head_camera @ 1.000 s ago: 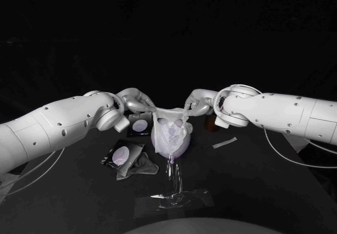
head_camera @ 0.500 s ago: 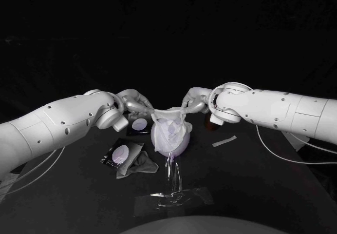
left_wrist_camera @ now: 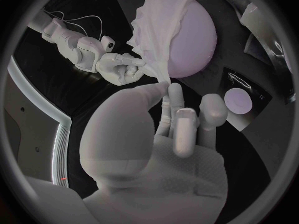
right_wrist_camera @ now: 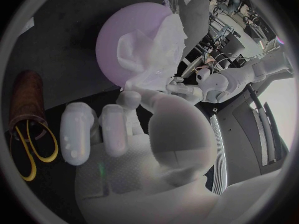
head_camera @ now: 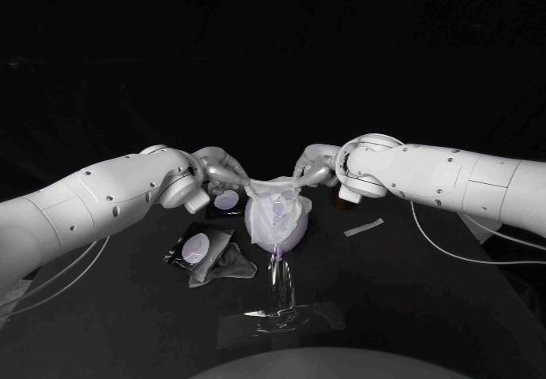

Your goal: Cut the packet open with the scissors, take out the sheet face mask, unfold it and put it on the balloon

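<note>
**Sheet face mask stretched over balloon, one hand at each upper corner**

- Sheet face mask (head_camera: 273, 212): pale and unfolded, at the centre of the frame. It is draped down the front of the balloon, with its top edge pulled taut between the two hands.
- Balloon (head_camera: 288, 234): pale purple, upright on a clear stand (head_camera: 278, 316) at lower centre. The mask covers most of its face.
- Left hand (head_camera: 218, 167): left of centre, pinching the mask's upper left corner between thumb and fingertips.
- Right hand (head_camera: 316, 166): right of centre, pinching the upper right corner in the same way.
- Packet (head_camera: 193, 249): dark with a pale oval, lying flat on the surface (head_camera: 398, 300) at lower left of the balloon. It touches a crumpled grey piece (head_camera: 229, 265).
- Dark card with a round pale mark (head_camera: 226, 202): just below the left hand.
- Pale strip (head_camera: 364, 230): on the surface to the right of the balloon.
- Scissors (right_wrist_camera: 31, 144): yellow-handled, standing in a brown holder (right_wrist_camera: 25, 92), seen in the right wrist view.
</note>
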